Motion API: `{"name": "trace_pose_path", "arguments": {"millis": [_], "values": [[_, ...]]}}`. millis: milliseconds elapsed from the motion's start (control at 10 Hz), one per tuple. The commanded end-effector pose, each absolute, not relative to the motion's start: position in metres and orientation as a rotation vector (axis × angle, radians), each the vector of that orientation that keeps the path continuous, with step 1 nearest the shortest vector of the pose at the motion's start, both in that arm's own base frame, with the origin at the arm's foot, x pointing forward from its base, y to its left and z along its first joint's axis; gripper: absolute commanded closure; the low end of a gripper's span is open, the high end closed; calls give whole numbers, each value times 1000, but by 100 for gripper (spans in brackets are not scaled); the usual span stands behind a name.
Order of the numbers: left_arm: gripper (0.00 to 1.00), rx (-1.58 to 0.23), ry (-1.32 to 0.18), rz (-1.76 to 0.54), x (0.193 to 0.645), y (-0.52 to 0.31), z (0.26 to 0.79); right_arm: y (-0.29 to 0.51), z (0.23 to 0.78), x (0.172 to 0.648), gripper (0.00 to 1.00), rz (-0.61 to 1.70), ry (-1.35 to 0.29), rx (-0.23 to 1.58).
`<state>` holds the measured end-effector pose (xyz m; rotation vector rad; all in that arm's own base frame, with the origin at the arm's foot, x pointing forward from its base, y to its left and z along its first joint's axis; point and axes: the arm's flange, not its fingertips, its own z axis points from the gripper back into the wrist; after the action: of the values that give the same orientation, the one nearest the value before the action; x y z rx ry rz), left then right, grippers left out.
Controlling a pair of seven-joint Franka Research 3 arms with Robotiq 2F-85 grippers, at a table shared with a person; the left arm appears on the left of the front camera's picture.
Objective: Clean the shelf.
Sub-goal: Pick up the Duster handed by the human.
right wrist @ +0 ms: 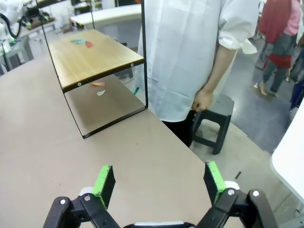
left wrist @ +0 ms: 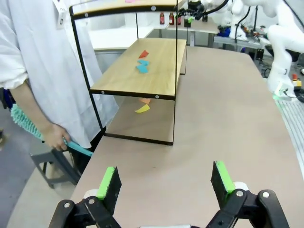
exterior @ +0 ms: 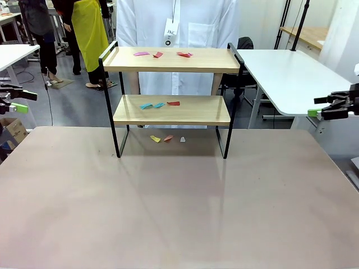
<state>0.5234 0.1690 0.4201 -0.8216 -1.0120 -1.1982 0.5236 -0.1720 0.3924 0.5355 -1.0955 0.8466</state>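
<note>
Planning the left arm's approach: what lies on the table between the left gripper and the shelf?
Bare tabletop: in the left wrist view nothing lies between the open left gripper and the shelf. Coloured scraps sit on and beneath it.

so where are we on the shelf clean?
Done: nothing visible. Coloured scraps lie on the shelf: on its top board, its lower board and the table underneath. In hand: the person's hand holds a teal duster, off the shelf; left gripper and right gripper are open, empty, well back. Left: every scrap.
</note>
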Motion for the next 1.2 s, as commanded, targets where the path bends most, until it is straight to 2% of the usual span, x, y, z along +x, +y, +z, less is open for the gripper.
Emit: {"name": "trace_pose_path", "arguments": {"millis": [0,600,1100], "values": [[0,-877,-1069,-1201,536,173,414,-182,388,543,0,897,-1118,561],[0,-1010,-1092,-1121,560,165,391,-186,367,560,0,879,-1073,592],[0,-1068,-1190,-1140,551,168,400,-182,385,550,0,926,-1196,628]]}}
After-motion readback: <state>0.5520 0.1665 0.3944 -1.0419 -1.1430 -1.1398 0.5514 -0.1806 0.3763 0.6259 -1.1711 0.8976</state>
